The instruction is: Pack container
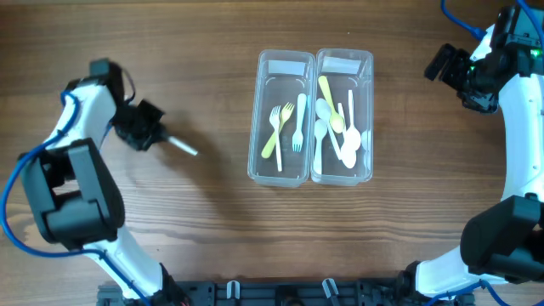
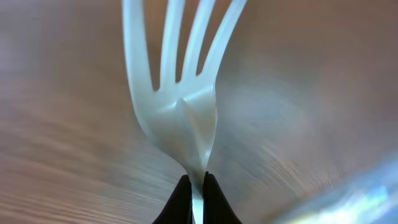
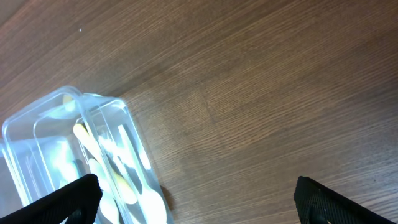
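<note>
Two clear plastic containers stand side by side mid-table. The left container [image 1: 263, 110] holds a yellow fork and a pale fork. The right container [image 1: 367, 93] holds several spoons, one yellow; it also shows in the right wrist view [image 3: 22, 146]. My left gripper [image 1: 160, 138] is at the far left, above the table, shut on the handle of a white fork [image 2: 177, 93], whose tines point back toward the wrist camera; the fork's end pokes out toward the containers [image 1: 184, 148]. My right gripper [image 3: 196, 202] is open and empty, held at the far right, apart from the containers.
The wooden table [image 1: 170, 238] spans the whole view. The arm bases stand at the front left [image 1: 72, 204] and front right [image 1: 501, 246]. A black rail [image 1: 280, 293] runs along the front edge.
</note>
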### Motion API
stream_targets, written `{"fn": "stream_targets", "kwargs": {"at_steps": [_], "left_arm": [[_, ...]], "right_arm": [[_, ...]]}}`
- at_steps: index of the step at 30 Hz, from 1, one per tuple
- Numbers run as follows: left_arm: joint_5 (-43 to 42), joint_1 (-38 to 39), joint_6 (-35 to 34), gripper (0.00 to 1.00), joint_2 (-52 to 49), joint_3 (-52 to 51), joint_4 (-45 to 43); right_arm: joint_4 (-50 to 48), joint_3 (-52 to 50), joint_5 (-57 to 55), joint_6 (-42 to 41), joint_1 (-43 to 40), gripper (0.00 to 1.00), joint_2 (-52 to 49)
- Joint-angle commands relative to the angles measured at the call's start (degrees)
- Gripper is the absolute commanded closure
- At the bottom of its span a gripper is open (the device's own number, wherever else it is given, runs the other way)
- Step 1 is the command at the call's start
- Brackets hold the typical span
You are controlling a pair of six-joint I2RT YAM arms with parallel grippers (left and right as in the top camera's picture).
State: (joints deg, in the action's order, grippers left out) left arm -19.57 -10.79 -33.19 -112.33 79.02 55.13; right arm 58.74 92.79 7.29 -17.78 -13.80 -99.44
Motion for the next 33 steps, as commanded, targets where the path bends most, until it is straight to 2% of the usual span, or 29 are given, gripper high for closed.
{"fn": "stream_targets", "kwargs": {"at_steps": [1, 8, 11, 16, 20, 22, 24, 27, 30, 33], "left_arm": [[-2.5, 7.2, 11.3, 0.96, 7.7, 4.7, -0.1], [-1.3, 24.7, 13.7, 0.96, 12.7, 6.3, -6.6], [3.7, 31.4, 13.9, 0.96, 12.4, 6.3, -8.9], [18.5, 41.5, 16.5, 0.96, 11.6, 6.3, -10.2], [20.6, 45.0, 16.5, 0.93, 10.3, 6.3, -10.2], [20.6, 45.5, 16.5, 0.77, 9.2, 6.3, -10.2], [20.8, 45.4, 16.5, 0.52, 8.0, 6.3, -10.2], [20.8, 44.7, 18.4, 0.27, 7.8, 6.3, -10.3], [21.9, 43.7, 19.5, 0.14, 8.8, 6.6, -9.8], [22.3, 42.0, 19.5, 0.12, 11.1, 6.6, -9.2]], "right_arm": [[0.0, 0.5, 0.5, -0.4, 0.1, 0.00, -0.5], [0.0, 0.5, 0.5, -0.4, 0.1, 0.00, -0.5], [0.0, 0.5, 0.5, -0.4, 0.1, 0.00, -0.5], [0.0, 0.5, 0.5, -0.4, 0.1, 0.00, -0.5], [0.0, 0.5, 0.5, -0.2, 0.1, 0.00, -0.5], [0.0, 0.5, 0.5, -0.2, 0.1, 0.00, -0.5], [0.0, 0.5, 0.5, -0.2, 0.1, 0.00, -0.5], [-0.6, 0.5, 0.5, 0.5, 0.1, 0.00, -0.5], [-1.2, 0.5, 0.5, 1.2, 0.1, 0.00, -0.6], [-1.2, 0.5, 0.5, 1.2, 0.1, 0.01, -1.5]]}}
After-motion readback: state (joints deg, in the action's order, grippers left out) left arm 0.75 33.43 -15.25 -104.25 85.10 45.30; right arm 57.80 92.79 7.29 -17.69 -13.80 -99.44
